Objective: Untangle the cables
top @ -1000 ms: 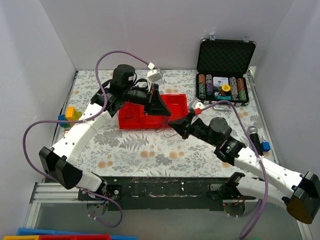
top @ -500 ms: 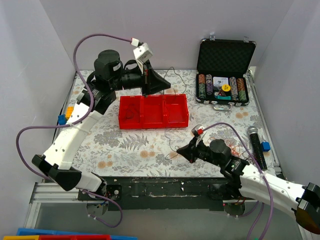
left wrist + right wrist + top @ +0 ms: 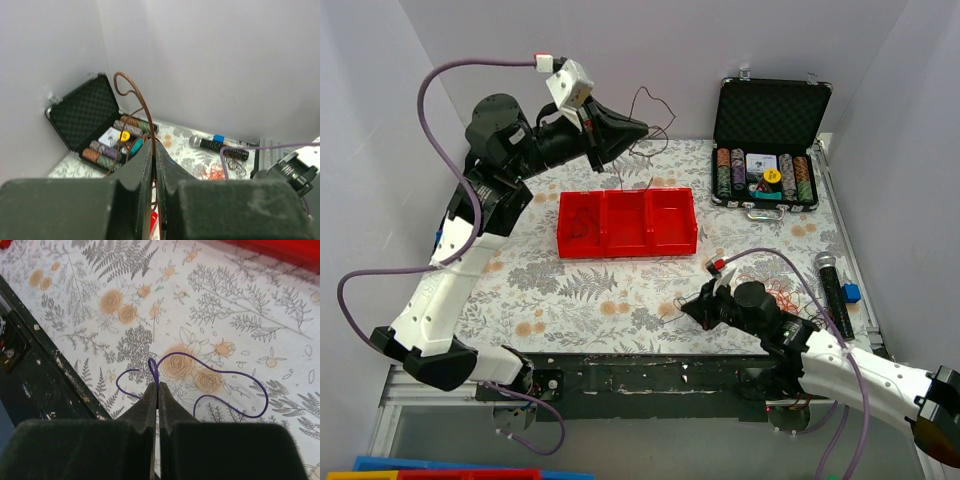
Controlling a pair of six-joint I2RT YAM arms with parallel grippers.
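My left gripper (image 3: 642,127) is raised high above the back of the table and is shut on a thin brown wire (image 3: 651,103). The wire curls above the fingertips and trails down toward the red tray. In the left wrist view the brown wire (image 3: 131,90) passes between the closed jaws (image 3: 153,145). My right gripper (image 3: 688,310) is low near the table's front edge, shut on a thin purple wire (image 3: 220,370) that lies in loops on the cloth beyond its tip (image 3: 157,387). A red-orange wire bundle (image 3: 216,172) and dark loops (image 3: 234,161) lie near the microphone.
A red three-compartment tray (image 3: 627,222) sits mid-table. An open black case of poker chips (image 3: 767,150) stands at the back right. A black microphone (image 3: 830,280) and a blue block (image 3: 851,293) lie at the right edge. The black front rail (image 3: 30,385) is just below my right gripper.
My left arm has lifted up and back to the left, pulling the brown wire out of the tray area. My right gripper has drawn toward the front edge with the purple wire.
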